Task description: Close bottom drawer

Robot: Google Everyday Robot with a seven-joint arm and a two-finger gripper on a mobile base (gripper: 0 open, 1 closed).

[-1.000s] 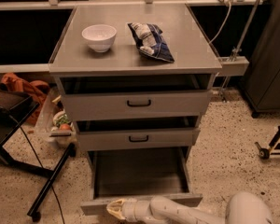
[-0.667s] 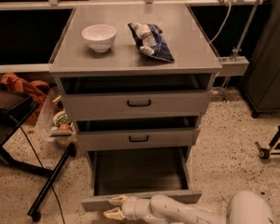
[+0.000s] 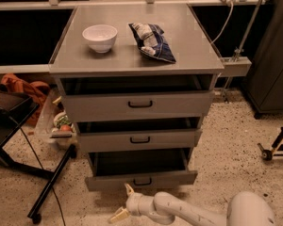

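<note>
The bottom drawer point(image 3: 141, 179) is the lowest of three grey cabinet drawers. It stands partly pulled out, with its dark inside point(image 3: 139, 161) showing and a small dark bar handle point(image 3: 142, 181) on its flat front. My gripper point(image 3: 123, 202) is low at the floor, just in front of and slightly left of the drawer front. Its two cream fingers point(image 3: 129, 189) are spread apart and hold nothing. The upper fingertip is close under the front panel; I cannot tell whether it touches it.
The middle drawer point(image 3: 139, 139) and top drawer point(image 3: 140, 105) also stand slightly open. A white bowl point(image 3: 100, 36) and a chip bag point(image 3: 152, 41) lie on the cabinet top. A black stand leg point(image 3: 52, 185) runs across the floor at left, beside a basket of clutter point(image 3: 61, 124).
The bottom drawer has slid well back into the cabinet, so less of its inside shows. My gripper has moved forward with the drawer front.
</note>
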